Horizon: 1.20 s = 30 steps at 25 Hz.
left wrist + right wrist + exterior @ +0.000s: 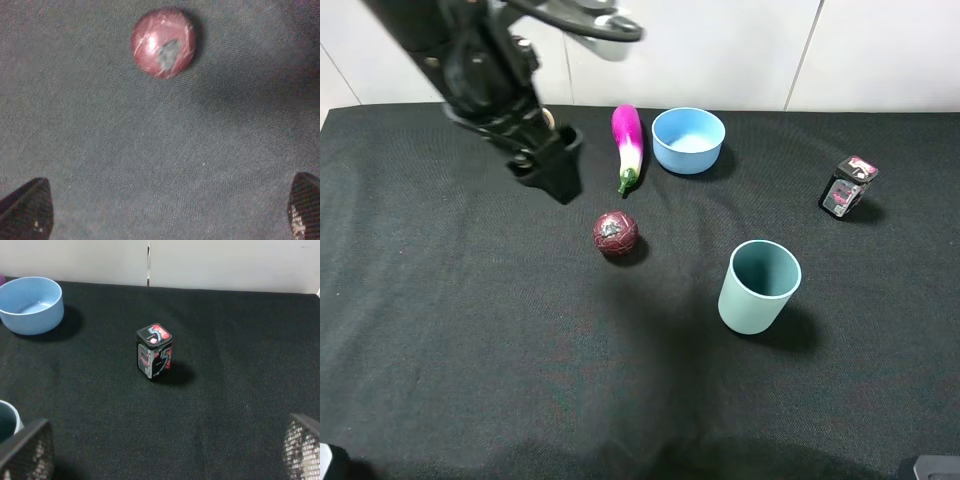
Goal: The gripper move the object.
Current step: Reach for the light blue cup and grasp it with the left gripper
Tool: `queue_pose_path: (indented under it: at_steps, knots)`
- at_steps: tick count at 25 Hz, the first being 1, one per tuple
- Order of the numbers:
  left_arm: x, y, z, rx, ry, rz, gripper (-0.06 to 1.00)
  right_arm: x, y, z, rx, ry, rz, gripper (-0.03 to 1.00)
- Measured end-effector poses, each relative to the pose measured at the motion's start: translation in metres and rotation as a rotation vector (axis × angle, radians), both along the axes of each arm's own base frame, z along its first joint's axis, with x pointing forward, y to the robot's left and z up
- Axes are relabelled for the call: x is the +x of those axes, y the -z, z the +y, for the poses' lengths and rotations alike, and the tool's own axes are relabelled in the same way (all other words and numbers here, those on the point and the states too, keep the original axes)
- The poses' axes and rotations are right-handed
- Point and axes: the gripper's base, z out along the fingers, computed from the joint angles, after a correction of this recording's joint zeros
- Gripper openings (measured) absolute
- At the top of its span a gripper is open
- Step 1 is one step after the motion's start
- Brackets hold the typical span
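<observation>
- The left gripper (558, 180) hangs at the upper left of the overhead frame, jaws spread wide, gripping nothing.
- The right gripper (160, 450) is spread wide too, its two fingertips far apart with only black cloth (470, 350) between them.
- The teal cup (758, 287) stands upright, right of centre in the lower half, well apart from the left gripper.
- A dark red ball (616, 233) lies near the centre, between the left gripper and the cup.
- A purple eggplant (627, 145) and a light blue bowl (688, 140) sit side by side at top centre.
- A small printed tin (847, 187) stands at the right.
</observation>
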Motion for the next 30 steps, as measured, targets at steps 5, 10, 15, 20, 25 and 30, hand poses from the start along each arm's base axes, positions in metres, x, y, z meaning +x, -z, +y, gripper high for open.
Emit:
queue_pose_path:
  at_steps: [5, 10, 15, 20, 25, 30]
  knots:
    - [0.002, 0.004, -0.028, 0.0, 0.05, 0.001, 0.99, 0.0, 0.0, 0.0, 0.0, 0.0, 0.0, 0.69]
    - [0.002, 0.009, -0.055, 0.001, 0.093, 0.005, 0.99, 0.0, 0.0, 0.0, 0.0, 0.0, 0.0, 0.69]
    - [0.002, 0.013, -0.077, -0.004, 0.123, 0.005, 0.99, 0.0, 0.0, 0.0, 0.0, 0.0, 0.0, 0.69]
    - [0.001, 0.015, -0.097, -0.017, 0.133, 0.003, 0.99, 0.0, 0.0, 0.0, 0.0, 0.0, 0.0, 0.69]
    - [-0.001, 0.018, -0.116, -0.026, 0.133, 0.01, 0.98, 0.0, 0.0, 0.0, 0.0, 0.0, 0.0, 0.69]
    - [-0.002, 0.02, -0.125, -0.028, 0.129, 0.019, 0.98, 0.0, 0.0, 0.0, 0.0, 0.0, 0.0, 0.69]
